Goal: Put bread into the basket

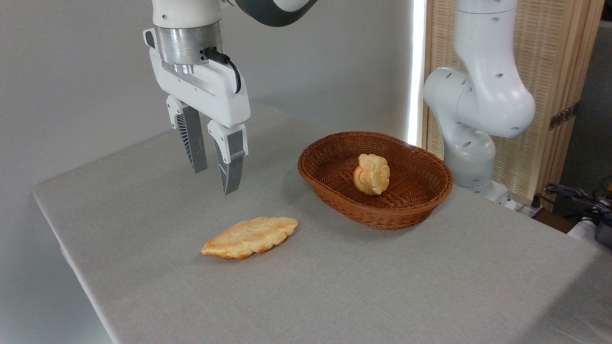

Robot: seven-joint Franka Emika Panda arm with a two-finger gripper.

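The bread point(250, 237), a long flat golden-orange loaf with scalloped edges, lies on the grey tablecloth in front of the basket's left end. The oval brown wicker basket point(334, 188) stands to its right and further back. My gripper point(215, 181) hangs in the air above and behind the bread, to the left of the basket. Its two grey ribbed fingers point(191, 138) point down, stand apart and hold nothing.
A small round knobbly bun point(371, 174) rests inside the basket. The arm's white base point(473, 119) rises at the back right of the table point(430, 286). A slatted wooden screen point(550, 95) stands behind it. The table's left edge runs well to the left of the bread.
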